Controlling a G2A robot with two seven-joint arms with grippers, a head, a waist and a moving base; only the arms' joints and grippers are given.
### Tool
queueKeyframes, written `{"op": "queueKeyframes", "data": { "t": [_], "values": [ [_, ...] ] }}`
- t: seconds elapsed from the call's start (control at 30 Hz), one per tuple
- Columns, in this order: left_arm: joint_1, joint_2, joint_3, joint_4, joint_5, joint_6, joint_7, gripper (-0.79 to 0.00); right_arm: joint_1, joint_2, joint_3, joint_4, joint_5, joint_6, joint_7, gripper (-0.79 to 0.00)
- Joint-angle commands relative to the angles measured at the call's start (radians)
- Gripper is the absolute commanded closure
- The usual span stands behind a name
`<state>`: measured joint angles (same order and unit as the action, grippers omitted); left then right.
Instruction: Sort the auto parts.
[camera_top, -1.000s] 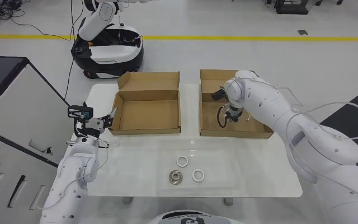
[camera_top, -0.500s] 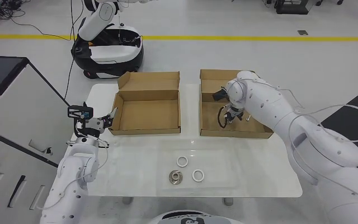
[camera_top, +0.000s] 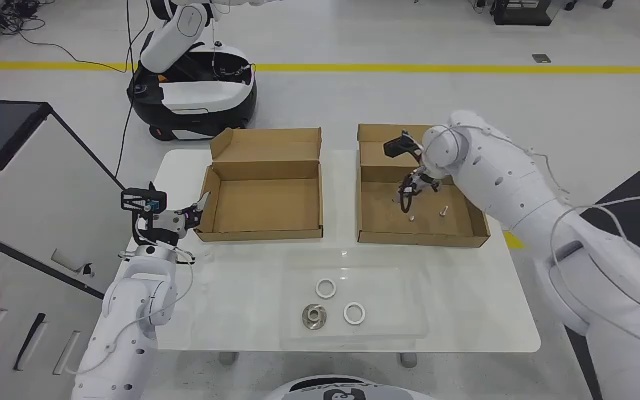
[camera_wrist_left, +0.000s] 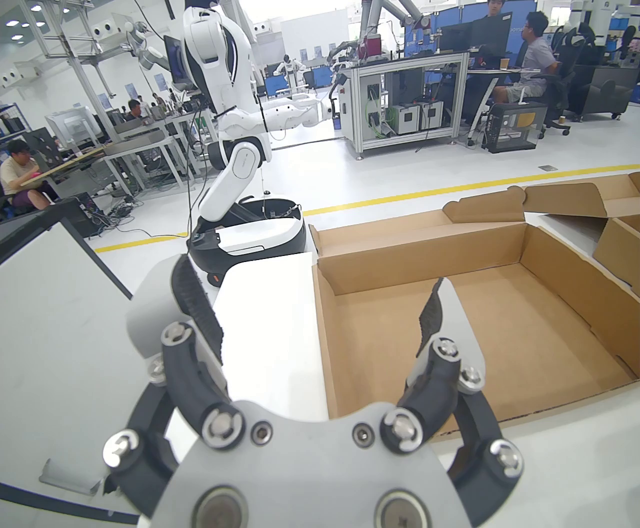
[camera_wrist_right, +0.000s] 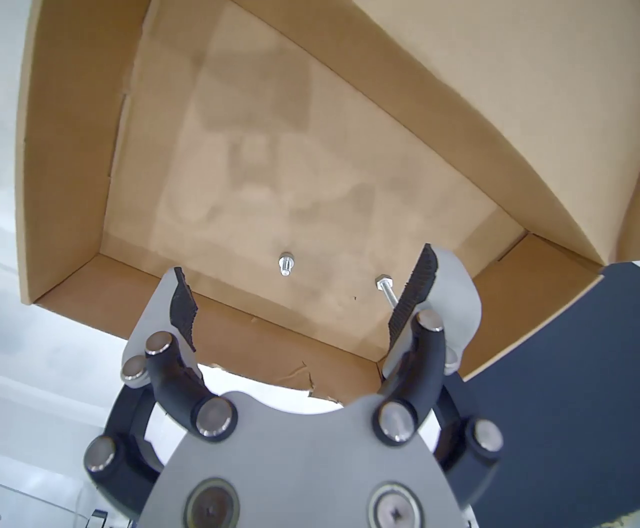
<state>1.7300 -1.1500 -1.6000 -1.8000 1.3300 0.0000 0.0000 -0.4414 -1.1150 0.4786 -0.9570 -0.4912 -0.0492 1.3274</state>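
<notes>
Metal bolt (camera_wrist_right: 384, 287) partly behind right tool (camera_wrist_right: 305, 270)

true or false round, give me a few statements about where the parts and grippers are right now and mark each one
1. The right brown cardboard box holds two small silver metal bolts. True.
2. The right gripper is shut on a bolt. False: its fingers are open and hold nothing, above that box.
3. A white ring lies in the left brown cardboard box. False: both white rings lie on the white table, near the round grey metal part.
4. The left gripper is open, beside the left box. True.
</notes>
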Motion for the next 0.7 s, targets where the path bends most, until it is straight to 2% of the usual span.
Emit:
{"op": "queueKeyframes", "data": {
  "t": [0.0, 0.17, 0.37, 0.5, 0.67],
  "values": [
    [0.0, 0.0, 0.0, 0.0, 0.0, 0.0, 0.0, -0.785, -0.029, 0.034, 0.047, -0.079, -0.005, 0.007, -0.003, -0.785],
    [0.0, 0.0, 0.0, 0.0, 0.0, 0.0, 0.0, -0.785, -0.143, 0.13, 0.209, -0.36, -0.008, 0.032, 0.006, -0.785],
    [0.0, 0.0, 0.0, 0.0, 0.0, 0.0, 0.0, -0.785, -0.36, 0.238, 0.478, -0.703, 0.041, 0.064, 0.034, -0.785],
    [0.0, 0.0, 0.0, 0.0, 0.0, 0.0, 0.0, -0.785, -0.516, 0.285, 0.667, -0.854, 0.142, 0.058, 0.033, -0.785],
    [0.0, 0.0, 0.0, 0.0, 0.0, 0.0, 0.0, -0.785, -0.696, 0.32, 0.887, -0.95, 0.338, 0.022, 0.03, -0.785]
  ]
}}
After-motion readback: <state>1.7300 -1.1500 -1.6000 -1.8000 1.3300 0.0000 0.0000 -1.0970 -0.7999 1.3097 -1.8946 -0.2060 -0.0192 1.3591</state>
